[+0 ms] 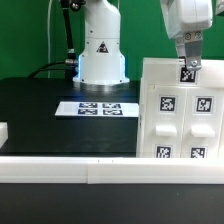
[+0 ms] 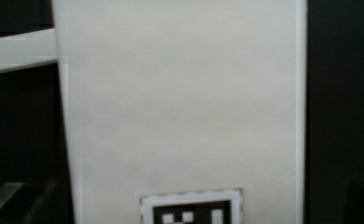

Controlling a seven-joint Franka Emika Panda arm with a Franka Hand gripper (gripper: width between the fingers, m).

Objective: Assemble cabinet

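The cabinet (image 1: 180, 115), a large white box with several square marker tags, stands upright at the exterior view's right. My gripper (image 1: 188, 58) comes down from above onto its top edge. The fingers are wide apart around a narrow white tagged panel (image 1: 188, 73) at the cabinet's top. In the wrist view this long white panel (image 2: 179, 110) fills the middle, with one tag (image 2: 193, 208) at its near end. My fingertips show at the lower left and right corners there.
The marker board (image 1: 97, 108) lies flat on the black table in front of the robot base (image 1: 100, 55). A white rail (image 1: 70, 170) runs along the table's front edge. A small white block (image 1: 3, 130) sits at the exterior view's left edge.
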